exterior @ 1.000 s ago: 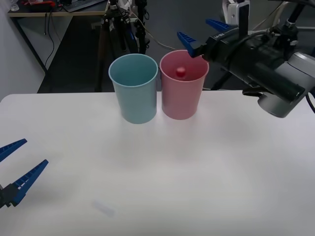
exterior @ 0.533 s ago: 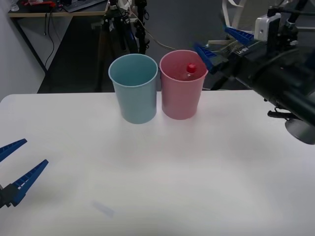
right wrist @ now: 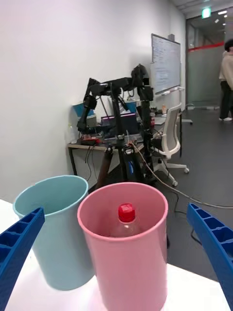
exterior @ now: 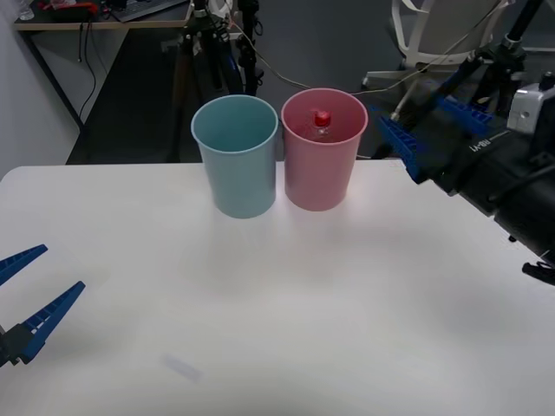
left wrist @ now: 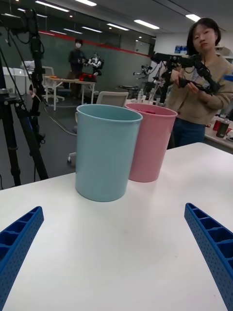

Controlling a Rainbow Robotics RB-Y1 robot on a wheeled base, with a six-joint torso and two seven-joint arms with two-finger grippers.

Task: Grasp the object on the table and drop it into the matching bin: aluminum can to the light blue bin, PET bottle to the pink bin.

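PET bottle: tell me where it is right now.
The PET bottle stands inside the pink bin, red cap up, at the table's far edge. The light blue bin is beside it on the robot's left.

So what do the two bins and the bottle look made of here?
Pink bin and light blue bin: apparently matte opaque plastic, with smooth, evenly coloured walls. PET bottle inside the pink bin: clear glossy plastic shoulders and a red plastic-looking screw cap.
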